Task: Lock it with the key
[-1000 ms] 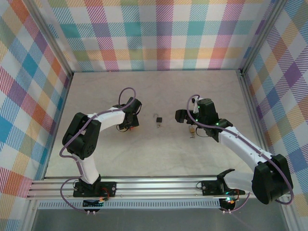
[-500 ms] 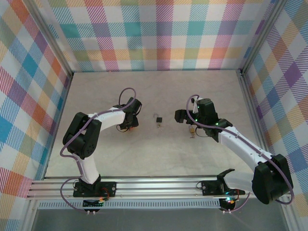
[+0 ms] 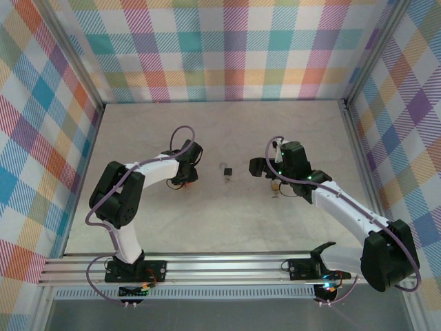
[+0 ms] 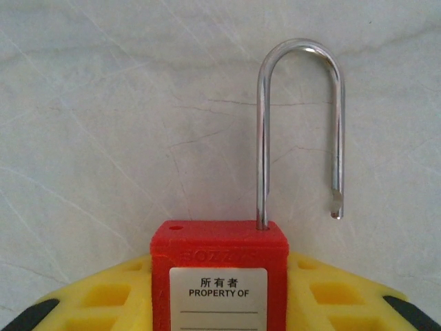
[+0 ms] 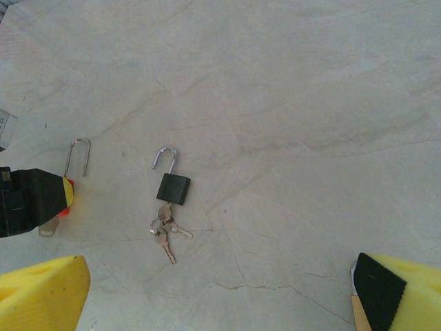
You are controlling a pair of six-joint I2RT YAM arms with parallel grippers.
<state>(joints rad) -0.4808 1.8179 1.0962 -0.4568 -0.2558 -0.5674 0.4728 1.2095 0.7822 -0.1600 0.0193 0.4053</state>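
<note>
Red lock (image 4: 219,248): matt moulded plastic, faint raised lettering on its top edge. Its shackle (image 4: 261,138) is polished metal, smooth and mirror-bright. The label (image 4: 218,303) is a smooth silvery-white sticker with a slight sheen. Left fingers (image 4: 337,303) are matt yellow plastic moulded in open cells, and their outer sides have what looks like dull black rubber. Table (image 4: 103,103): pale, stone-like, matt, finely veined. Black lock (image 5: 173,188): dark, dull casing. Keys (image 5: 163,234): pale metal, faint glint. Walls (image 3: 220,48): checked cloth, matt. Rails (image 3: 220,264): brushed aluminium. Arm shells (image 3: 344,207): smooth white plastic
</note>
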